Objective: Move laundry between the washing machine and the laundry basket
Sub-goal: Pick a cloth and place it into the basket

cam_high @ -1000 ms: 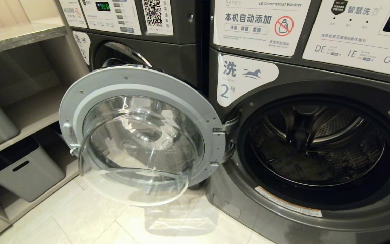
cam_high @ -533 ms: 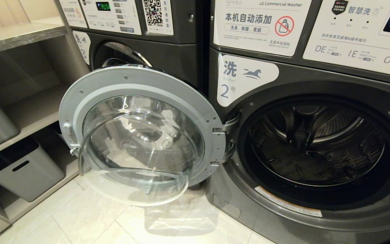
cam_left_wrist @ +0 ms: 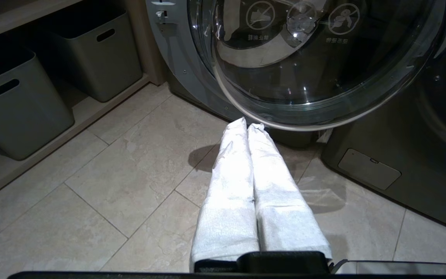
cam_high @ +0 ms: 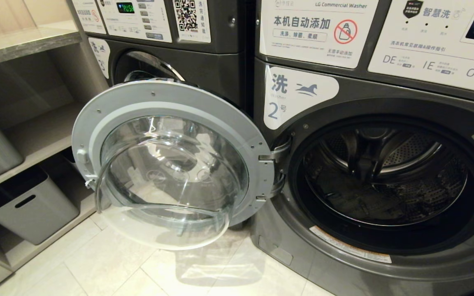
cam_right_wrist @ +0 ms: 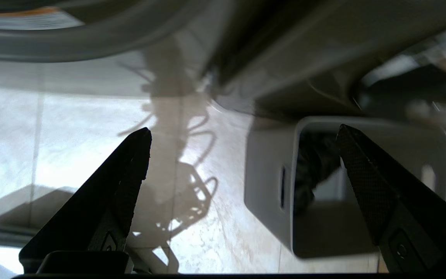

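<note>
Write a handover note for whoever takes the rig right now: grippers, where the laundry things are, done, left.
Left gripper: fingers shut, empty, hanging over the floor tiles below the open washer door.
Right gripper: fingers wide open, empty, above the floor beside the white laundry basket.
Washer no. 2: door swung fully open; something dark lies in the drum.
Basket: dark cloth shows inside.
Done: door open. How much has been moved cannot be told.
Left: next grasp and transfer.
</note>
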